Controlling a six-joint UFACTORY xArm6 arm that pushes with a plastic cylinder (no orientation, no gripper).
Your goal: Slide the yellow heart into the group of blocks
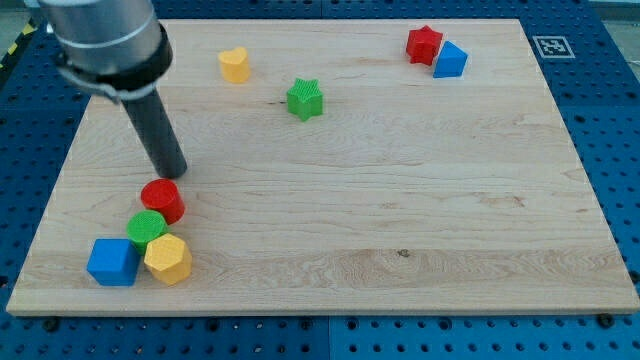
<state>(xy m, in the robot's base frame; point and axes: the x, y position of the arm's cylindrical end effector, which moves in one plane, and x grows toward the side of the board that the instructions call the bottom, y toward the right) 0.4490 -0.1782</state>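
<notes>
Pale wooden board (400, 200) on a blue perforated table (620, 120); eight small blocks and one rod.

Tool: straight dark rod descending from the grey arm at the view's upper left. My tip (173, 172) rests on the board with nothing gripped or carried, being a plain rod without jaws. It stands just above the red cylinder block (162, 200), very close to it; whether they touch cannot be told.

Task item: yellow heart-shaped block (234, 65), near the view's top edge, left of centre. It lies up and to the view's right of my tip, well apart from it, alone on bare wood.

Group, view's lower left: red cylinder block uppermost; green round block (147, 228) touching just below it; yellow hexagonal block (168, 259) below that; blue cube (112, 262) just left of the yellow hexagonal block.

Other items: green star-shaped block (305, 99), right of the yellow heart-shaped block and well apart. Red star-like block (423, 44) and blue block (450, 60), touching, at the view's upper right.
</notes>
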